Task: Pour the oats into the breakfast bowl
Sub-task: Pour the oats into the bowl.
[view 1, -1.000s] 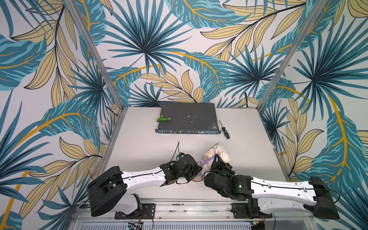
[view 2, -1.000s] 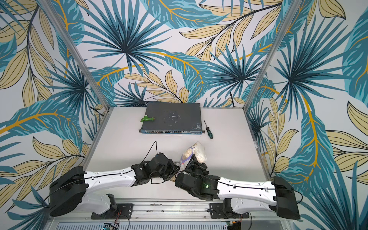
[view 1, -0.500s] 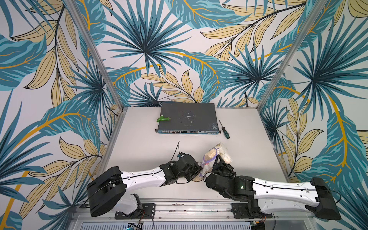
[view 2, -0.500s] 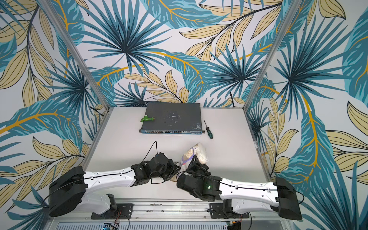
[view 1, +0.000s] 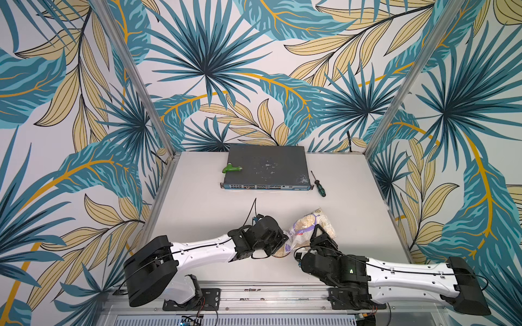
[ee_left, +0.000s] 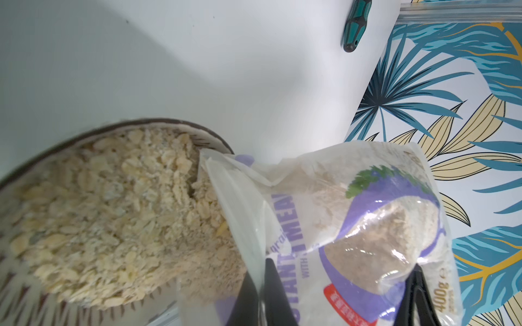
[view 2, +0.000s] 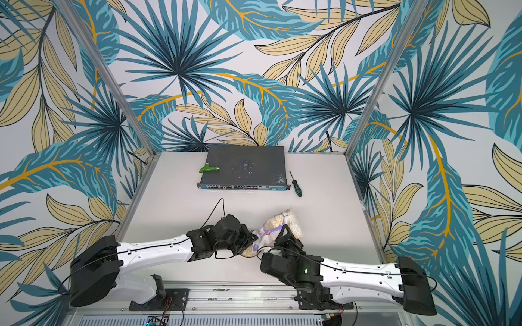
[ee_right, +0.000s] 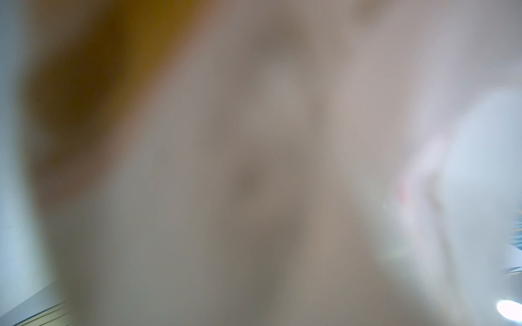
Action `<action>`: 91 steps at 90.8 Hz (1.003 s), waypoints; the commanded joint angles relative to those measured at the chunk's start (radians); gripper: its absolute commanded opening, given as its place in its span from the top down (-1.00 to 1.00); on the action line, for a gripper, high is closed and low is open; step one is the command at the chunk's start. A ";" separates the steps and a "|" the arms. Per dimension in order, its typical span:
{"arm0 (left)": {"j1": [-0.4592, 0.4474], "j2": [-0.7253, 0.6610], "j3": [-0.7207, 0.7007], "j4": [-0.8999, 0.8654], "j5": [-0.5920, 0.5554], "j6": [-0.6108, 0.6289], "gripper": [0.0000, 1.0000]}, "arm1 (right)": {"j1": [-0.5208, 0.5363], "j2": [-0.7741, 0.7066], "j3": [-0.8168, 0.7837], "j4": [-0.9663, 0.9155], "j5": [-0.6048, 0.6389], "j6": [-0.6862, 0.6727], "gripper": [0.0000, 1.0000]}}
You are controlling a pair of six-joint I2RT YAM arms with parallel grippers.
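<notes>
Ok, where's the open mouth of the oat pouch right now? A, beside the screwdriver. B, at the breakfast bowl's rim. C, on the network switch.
B: the left wrist view shows the mouth of the oat pouch against the rim of the breakfast bowl, with oats heaped inside.

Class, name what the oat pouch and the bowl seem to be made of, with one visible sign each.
Oat pouch: thin clear plastic film, glossy; it crinkles, glints and shows its contents through. Bowl: probably glazed ceramic; smooth rigid rim, painted dark pattern.
</notes>
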 commanded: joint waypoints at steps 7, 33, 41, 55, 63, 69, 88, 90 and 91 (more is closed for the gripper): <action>-0.005 0.009 0.055 -0.020 0.005 0.025 0.81 | 0.006 -0.025 -0.036 -0.011 0.051 0.156 1.00; -0.005 0.022 0.123 -0.075 0.015 0.054 0.82 | 0.007 -0.053 -0.093 -0.034 0.037 0.243 1.00; -0.005 0.025 0.139 -0.089 0.017 0.060 0.82 | 0.007 -0.062 -0.107 -0.034 0.033 0.260 1.00; -0.005 0.026 0.161 -0.115 0.021 0.064 0.83 | 0.006 -0.066 -0.129 -0.030 0.019 0.290 1.00; -0.005 0.025 0.176 -0.130 0.018 0.070 0.84 | 0.007 -0.065 -0.140 -0.026 0.002 0.314 1.00; -0.006 0.024 0.188 -0.139 0.018 0.073 0.84 | 0.007 -0.065 -0.142 -0.028 -0.012 0.341 1.00; -0.004 0.028 0.227 -0.182 0.009 0.091 0.84 | 0.007 -0.085 -0.150 -0.029 -0.063 0.419 1.00; -0.005 0.029 0.230 -0.188 0.008 0.093 0.84 | 0.006 -0.092 -0.153 -0.026 -0.068 0.424 1.00; -0.006 0.029 0.232 -0.191 0.007 0.094 0.84 | 0.006 -0.095 -0.154 -0.025 -0.072 0.426 1.00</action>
